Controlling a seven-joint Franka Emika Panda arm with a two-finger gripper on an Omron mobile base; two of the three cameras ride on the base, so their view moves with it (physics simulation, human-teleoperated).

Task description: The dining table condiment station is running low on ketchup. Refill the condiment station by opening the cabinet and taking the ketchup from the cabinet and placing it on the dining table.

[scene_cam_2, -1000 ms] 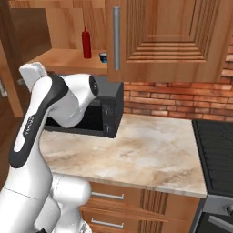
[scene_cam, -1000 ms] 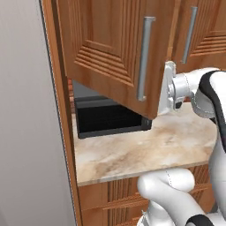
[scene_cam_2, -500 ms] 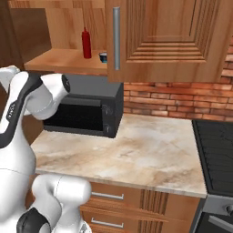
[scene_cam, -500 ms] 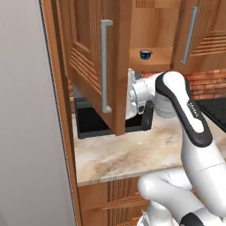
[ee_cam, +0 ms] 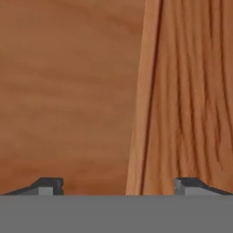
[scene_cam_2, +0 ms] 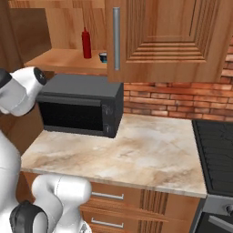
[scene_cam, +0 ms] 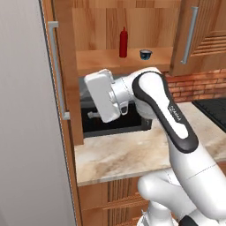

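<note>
Across the top of the left base view, the cabinet point(scene_cam: 66, 84) is seen with its left door swung wide, edge-on at the left of the frame with its grey bar handle point(scene_cam: 59, 70) facing the camera. On the lighter wood shelf inside, at upper centre, the ketchup point(scene_cam: 123, 42) is stood upright, and a small dark blue cup point(scene_cam: 145, 54) is set just beside it to the right. The same bottle is seen at the upper left of the right base view, again upright on the shelf. Below the shelf a black microwave point(scene_cam_2: 82, 111) is placed on the marble counter point(scene_cam_2: 141, 154), with a red brick wall point(scene_cam_2: 182, 100) behind it. The arm is bent across the middle of the left base view, its white hand turned toward the open door. At the bottom of the hand view, the gripper point(ee_cam: 119, 185) is shown released, its two dark tips held wide apart with nothing between them, and plain wood grain is seen close ahead. The ketchup is well above the hand and apart from it.
</note>
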